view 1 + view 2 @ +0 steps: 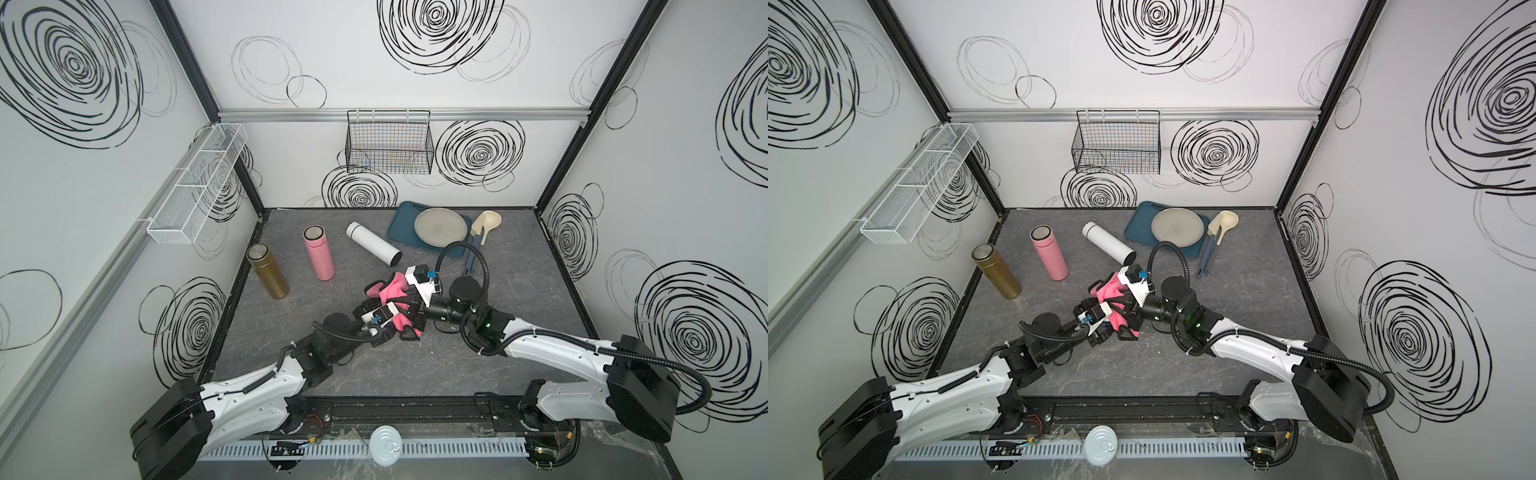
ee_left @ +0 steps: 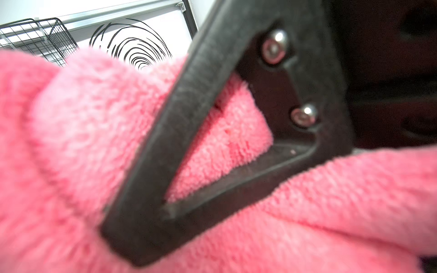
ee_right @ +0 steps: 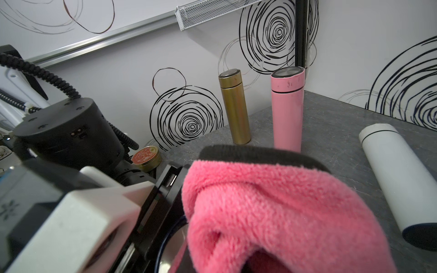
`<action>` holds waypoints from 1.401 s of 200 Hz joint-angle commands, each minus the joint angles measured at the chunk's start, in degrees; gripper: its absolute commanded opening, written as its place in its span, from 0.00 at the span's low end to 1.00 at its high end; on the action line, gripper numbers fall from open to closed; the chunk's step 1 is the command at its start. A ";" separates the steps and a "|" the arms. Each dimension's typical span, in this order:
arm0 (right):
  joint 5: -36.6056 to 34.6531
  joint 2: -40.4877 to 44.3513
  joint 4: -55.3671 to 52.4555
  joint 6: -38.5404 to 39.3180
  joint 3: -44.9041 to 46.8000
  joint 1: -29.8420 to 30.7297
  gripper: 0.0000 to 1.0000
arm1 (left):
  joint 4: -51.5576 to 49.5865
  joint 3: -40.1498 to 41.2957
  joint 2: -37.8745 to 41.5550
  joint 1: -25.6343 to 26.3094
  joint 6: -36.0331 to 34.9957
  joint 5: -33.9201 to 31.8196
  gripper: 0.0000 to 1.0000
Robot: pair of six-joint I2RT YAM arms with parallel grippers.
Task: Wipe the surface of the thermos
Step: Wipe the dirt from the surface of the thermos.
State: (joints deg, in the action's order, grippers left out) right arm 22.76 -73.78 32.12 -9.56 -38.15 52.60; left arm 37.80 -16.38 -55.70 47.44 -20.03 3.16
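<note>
A fluffy pink cloth (image 1: 390, 293) (image 1: 1108, 291) is bunched mid-table where my two arms meet. My right gripper (image 1: 406, 300) reaches in from the right and is shut on the cloth (image 3: 272, 212), which drapes over its jaws. My left gripper (image 1: 382, 318) comes from the lower left and holds the thermos (image 3: 173, 245) between its wide-open fingers. Only the thermos's round steel top with a dark blue rim shows beside the cloth. The left wrist view is filled by the cloth (image 2: 71, 141), with a black finger (image 2: 189, 118) pressed into it.
A gold flask (image 1: 268, 272) and a pink flask (image 1: 319, 253) stand at the back left. A white flask (image 1: 374, 243) lies behind the grippers. At the back right are a blue tray (image 1: 399, 228), plate (image 1: 440, 226) and utensils (image 1: 484, 230). A wire basket (image 1: 388, 141) hangs behind.
</note>
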 commanded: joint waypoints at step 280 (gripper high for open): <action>-8.79 5.96 2.13 -17.52 16.29 -18.62 0.00 | 29.08 -1.45 9.87 -0.11 16.22 -15.87 0.00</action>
State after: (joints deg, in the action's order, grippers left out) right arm 13.67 -66.70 29.45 -24.08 -23.44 34.70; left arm 58.39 -15.77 -49.08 48.21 -13.17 -4.27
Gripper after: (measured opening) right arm 0.108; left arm 0.673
